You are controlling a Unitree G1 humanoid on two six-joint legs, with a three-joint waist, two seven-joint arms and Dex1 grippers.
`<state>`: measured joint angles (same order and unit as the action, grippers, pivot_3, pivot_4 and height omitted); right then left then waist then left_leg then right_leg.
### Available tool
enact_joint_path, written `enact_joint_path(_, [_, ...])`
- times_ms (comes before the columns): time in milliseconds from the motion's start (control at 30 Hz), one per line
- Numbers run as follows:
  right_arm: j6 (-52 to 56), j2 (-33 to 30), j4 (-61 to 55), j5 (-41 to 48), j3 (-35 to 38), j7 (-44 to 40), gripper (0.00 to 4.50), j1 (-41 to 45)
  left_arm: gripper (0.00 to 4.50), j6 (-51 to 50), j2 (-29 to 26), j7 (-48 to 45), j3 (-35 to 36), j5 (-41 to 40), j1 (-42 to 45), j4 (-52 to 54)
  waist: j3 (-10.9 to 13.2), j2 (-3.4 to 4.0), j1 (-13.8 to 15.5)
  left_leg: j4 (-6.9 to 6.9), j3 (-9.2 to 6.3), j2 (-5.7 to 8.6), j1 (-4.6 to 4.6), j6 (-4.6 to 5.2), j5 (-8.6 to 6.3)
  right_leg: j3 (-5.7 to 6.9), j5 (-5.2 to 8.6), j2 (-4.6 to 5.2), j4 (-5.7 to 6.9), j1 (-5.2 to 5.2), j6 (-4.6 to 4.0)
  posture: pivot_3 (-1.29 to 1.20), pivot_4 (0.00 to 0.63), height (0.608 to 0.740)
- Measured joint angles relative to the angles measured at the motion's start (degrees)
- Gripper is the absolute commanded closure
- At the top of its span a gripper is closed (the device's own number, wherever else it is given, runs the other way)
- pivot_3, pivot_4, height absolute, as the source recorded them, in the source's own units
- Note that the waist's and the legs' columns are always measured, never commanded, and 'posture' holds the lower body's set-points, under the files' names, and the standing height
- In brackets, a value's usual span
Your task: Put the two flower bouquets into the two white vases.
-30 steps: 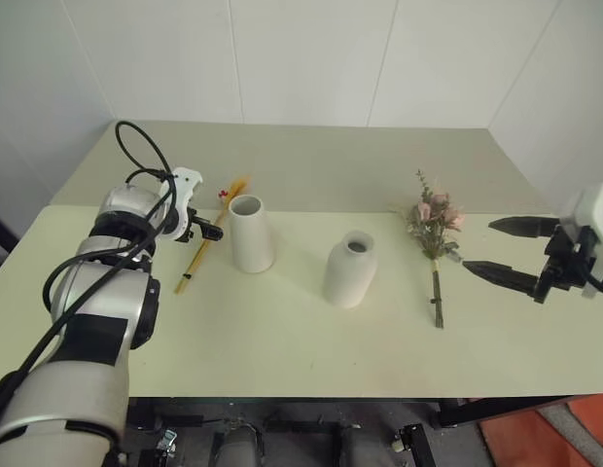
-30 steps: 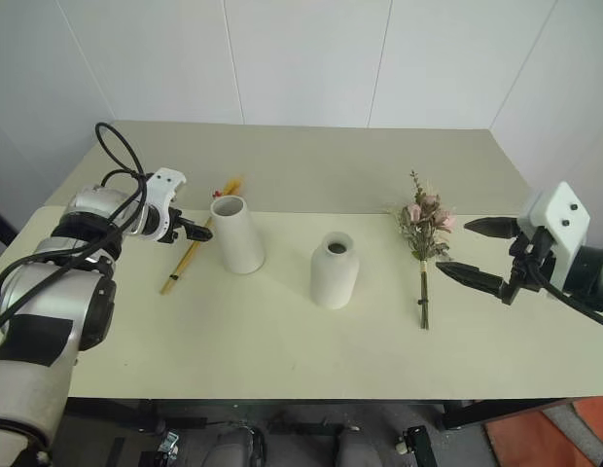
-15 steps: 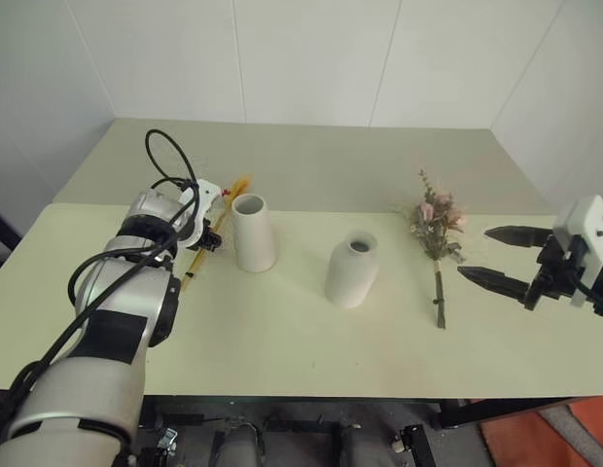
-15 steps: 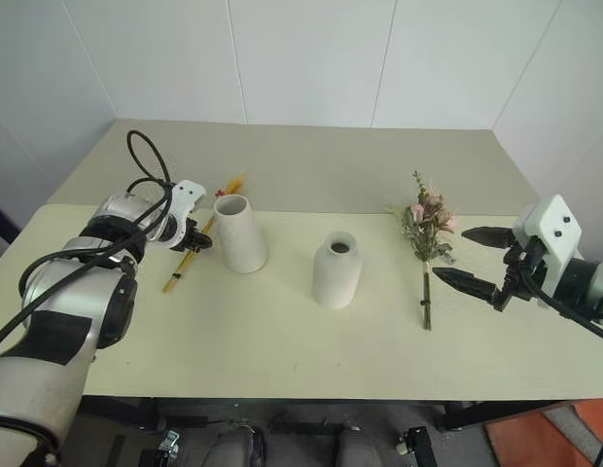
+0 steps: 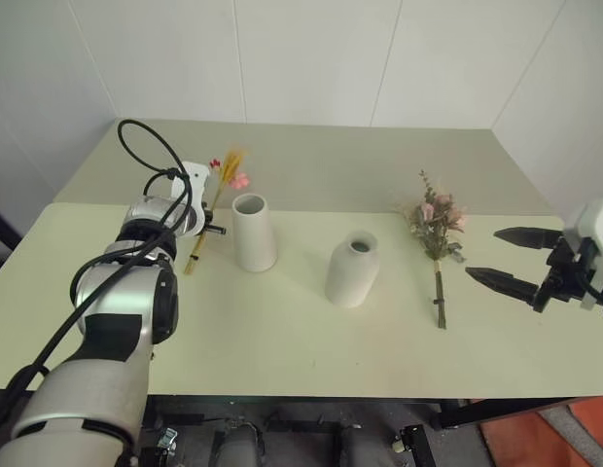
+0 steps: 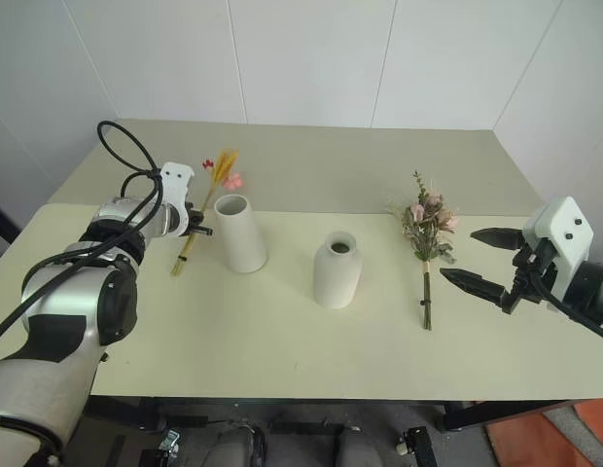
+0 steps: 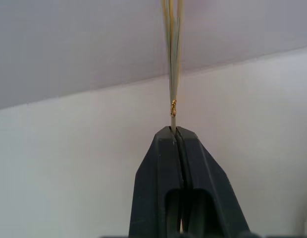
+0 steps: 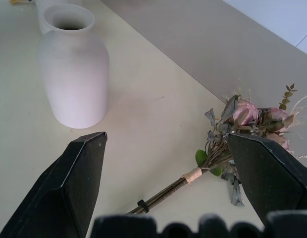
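We observe the left gripper at the far left of the table, its fingers pressed together on the thin stem of the golden-yellow grass plume. The plume stands tilted, its lower stem end near the table surface to the left of the cone vase and its feathery top and small pink-red bloom raised above the level of the vase mouth, just left of it. In the left wrist view, the two black fingers meet with the pale stem rising from between their tips.

The cone vase is upright, wide mouth up, left of centre. The bottle-shaped vase is upright to its right and slightly nearer, well apart from it. Both vases are empty.

The pink bouquet lies flat on the table to the right of the bottle-shaped vase, flower heads toward the far side and dark stem pointing toward the near edge.

The right gripper is positioned at the right of the table, near the stem of the pink bouquet but apart from it. Its fingers are spread wide and hold nothing. In the right wrist view, the pink bouquet's stem appears between the two spread fingers and the bottle-shaped vase beyond the left one.
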<state>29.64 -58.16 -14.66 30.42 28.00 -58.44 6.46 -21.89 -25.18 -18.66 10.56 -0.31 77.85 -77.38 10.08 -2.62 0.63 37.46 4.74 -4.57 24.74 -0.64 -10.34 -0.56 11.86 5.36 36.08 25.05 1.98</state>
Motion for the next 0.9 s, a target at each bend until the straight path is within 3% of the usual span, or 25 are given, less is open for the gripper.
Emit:
enact_joint_path(133, [-0.04,0.0,-0.02,-0.43,0.57,0.04,0.0,-0.79,4.49,9.51,-0.2,-2.81,8.41,-7.92,1.16,2.41,0.0,0.0,-0.04,0.0,0.03,0.0,0.0,0.0,0.0,-0.01,-0.02,0.01,0.0,0.0,0.01,0.0,0.15,0.74])
enact_joint_path(333, [-0.35,0.0,-0.16,-0.67,0.85,0.05,0.0,-0.89,4.49,24.14,-0.17,-24.3,15.25,-18.94,1.04,11.65,-0.01,0.02,-0.11,0.0,0.06,0.0,-0.07,-0.01,0.01,-0.02,-0.02,0.0,0.01,-0.06,0.0,0.0,0.15,0.74])
enact_joint_path(500, [-0.39,0.0,-0.18,-1.02,0.97,-0.11,0.0,-1.53,4.49,23.08,0.94,-32.36,18.62,-25.83,0.16,14.26,-0.01,0.01,-0.08,0.19,0.02,0.0,-0.08,0.02,-0.01,-0.01,-0.02,0.01,0.02,-0.18,0.03,0.0,0.15,0.74])
enact_joint_path(900, [0.95,0.66,-3.92,5.98,7.57,-1.42,0.0,-3.47,4.49,13.44,2.2,-41.86,16.05,-29.31,-4.32,18.87,-0.01,0.01,-0.17,0.33,-0.04,0.0,-0.08,0.09,-0.06,-0.01,-0.05,0.0,0.0,-0.3,0.09,0.0,0.15,0.74])
